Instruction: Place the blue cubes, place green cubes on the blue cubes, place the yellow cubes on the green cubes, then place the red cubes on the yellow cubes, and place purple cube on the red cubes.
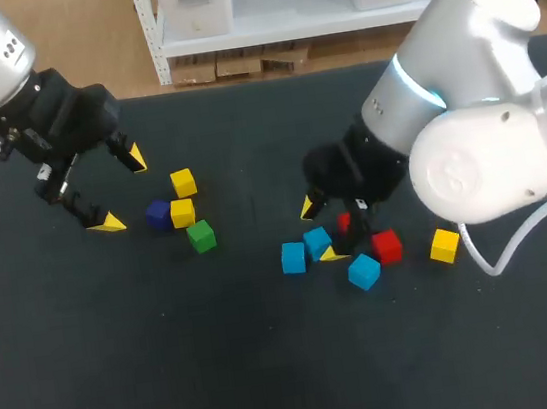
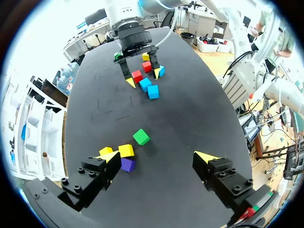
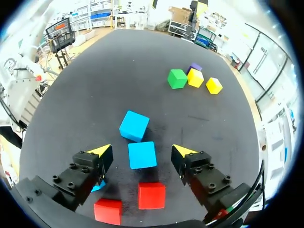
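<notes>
My right gripper (image 3: 142,152) spread wide open, low over table (image 3: 95,71). One blue cube (image 3: 142,155) sits between fingers, gaps on both sides. Just ahead, second blue cube (image 3: 134,126). Two red cubes (image 3: 151,195) under gripper. My left gripper (image 2: 157,156) open too, hanging near purple cube (image 2: 127,164), two yellow cubes (image 2: 126,150), green cube (image 2: 141,137).
</notes>
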`<action>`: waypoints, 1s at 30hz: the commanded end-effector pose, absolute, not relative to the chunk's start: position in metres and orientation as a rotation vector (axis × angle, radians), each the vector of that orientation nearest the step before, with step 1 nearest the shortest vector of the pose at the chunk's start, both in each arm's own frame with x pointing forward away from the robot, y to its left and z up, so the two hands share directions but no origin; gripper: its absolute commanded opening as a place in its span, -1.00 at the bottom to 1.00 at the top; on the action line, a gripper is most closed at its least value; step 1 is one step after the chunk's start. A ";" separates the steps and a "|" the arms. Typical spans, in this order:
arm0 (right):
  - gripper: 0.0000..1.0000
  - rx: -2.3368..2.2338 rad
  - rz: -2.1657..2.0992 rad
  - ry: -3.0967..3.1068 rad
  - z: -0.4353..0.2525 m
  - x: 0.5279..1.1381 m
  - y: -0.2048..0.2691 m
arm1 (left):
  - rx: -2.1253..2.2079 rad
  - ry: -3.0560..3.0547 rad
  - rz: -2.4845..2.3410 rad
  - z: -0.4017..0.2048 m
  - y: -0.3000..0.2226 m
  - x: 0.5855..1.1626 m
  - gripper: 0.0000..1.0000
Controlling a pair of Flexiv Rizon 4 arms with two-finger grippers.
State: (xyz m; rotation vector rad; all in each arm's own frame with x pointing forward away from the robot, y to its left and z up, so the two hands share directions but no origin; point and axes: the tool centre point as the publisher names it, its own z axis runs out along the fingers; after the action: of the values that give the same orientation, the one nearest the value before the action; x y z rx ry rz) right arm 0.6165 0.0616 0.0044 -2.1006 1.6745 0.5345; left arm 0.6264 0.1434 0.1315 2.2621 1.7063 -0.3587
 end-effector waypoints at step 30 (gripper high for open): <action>-1.00 -1.996 0.639 1.750 -0.003 0.626 0.054 | 2.262 1.703 -0.357 0.131 0.144 0.626 1.00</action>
State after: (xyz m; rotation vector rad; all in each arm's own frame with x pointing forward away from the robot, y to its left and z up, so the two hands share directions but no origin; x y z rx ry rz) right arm 0.6308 0.0590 -0.0004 -2.0430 1.7406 0.6494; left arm 0.6264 0.1435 0.1315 2.2621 1.7063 -0.3587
